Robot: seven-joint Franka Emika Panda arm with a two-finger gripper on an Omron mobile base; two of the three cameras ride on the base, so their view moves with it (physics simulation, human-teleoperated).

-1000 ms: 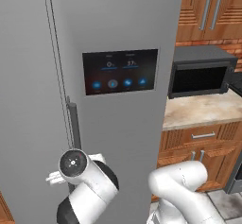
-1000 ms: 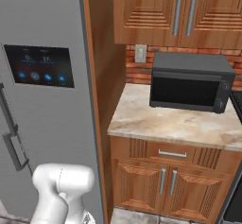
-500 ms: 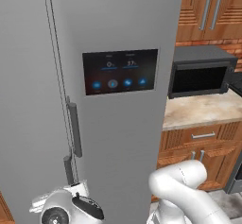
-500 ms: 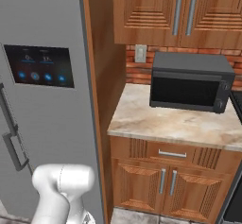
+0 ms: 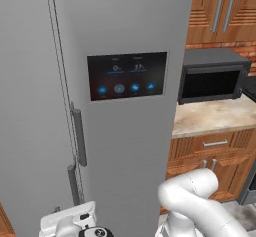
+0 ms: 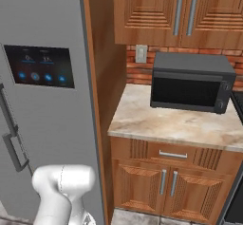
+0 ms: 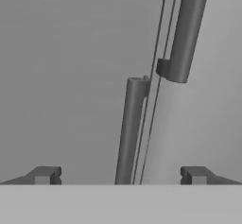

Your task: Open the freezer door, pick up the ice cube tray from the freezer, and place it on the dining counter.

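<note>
The freezer door (image 5: pixel 30 106) is the plain grey panel at the left, and it is shut. Its vertical bar handle (image 5: pixel 73 183) sits low beside the seam. In the hand view that handle (image 7: pixel 128 131) stands straight ahead, centred between the spread fingertips of my gripper (image 7: pixel 120 175), which is open, holds nothing and is a short way off it. My white hand (image 5: pixel 67 222) sits at the bottom of the left base view, just below the handle. The freezer's inside and the ice cube tray are hidden behind the door. The dining counter is out of view.
The touchscreen door (image 5: pixel 127 76) stands to the right of the seam, with its own handle (image 7: pixel 185 34) higher up. Further right, a black microwave (image 6: pixel 192 81) sits on a marble-topped wood cabinet (image 6: pixel 175 124), with wooden wall cupboards (image 6: pixel 180 10) above.
My hand has dropped from about handle height to the bottom edge of the left base view. The doors and the base have not moved.
</note>
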